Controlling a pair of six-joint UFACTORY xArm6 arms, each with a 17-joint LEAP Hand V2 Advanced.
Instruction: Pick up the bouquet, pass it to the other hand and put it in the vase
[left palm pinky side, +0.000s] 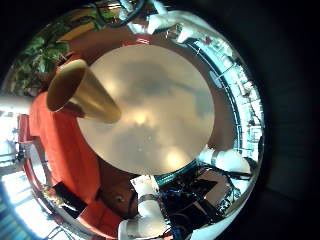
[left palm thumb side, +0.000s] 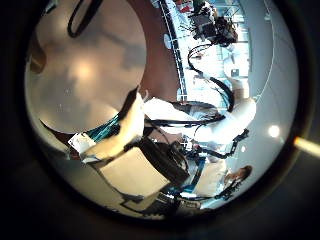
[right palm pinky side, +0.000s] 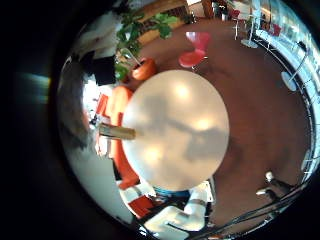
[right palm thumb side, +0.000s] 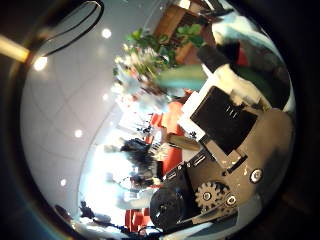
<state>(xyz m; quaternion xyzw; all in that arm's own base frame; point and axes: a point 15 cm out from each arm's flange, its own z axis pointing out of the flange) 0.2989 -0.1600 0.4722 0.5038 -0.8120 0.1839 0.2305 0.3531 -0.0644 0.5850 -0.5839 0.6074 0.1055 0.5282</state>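
Two hands are over a round, pale-topped table (left palm pinky side: 170, 110). The left hand (left palm thumb side: 125, 150) is near it, its fingers (left palm thumb side: 128, 118) stretched out loosely and holding nothing. A golden, cone-shaped metal vase (left palm pinky side: 85, 90) stands near the table's edge, beside red seats (left palm pinky side: 60, 150). The right hand (right palm thumb side: 225, 130) is far above the table. A bouquet of green leaves and pale pink flowers (right palm thumb side: 150, 60) is close to its palm, its stems gripped among the curled fingers.
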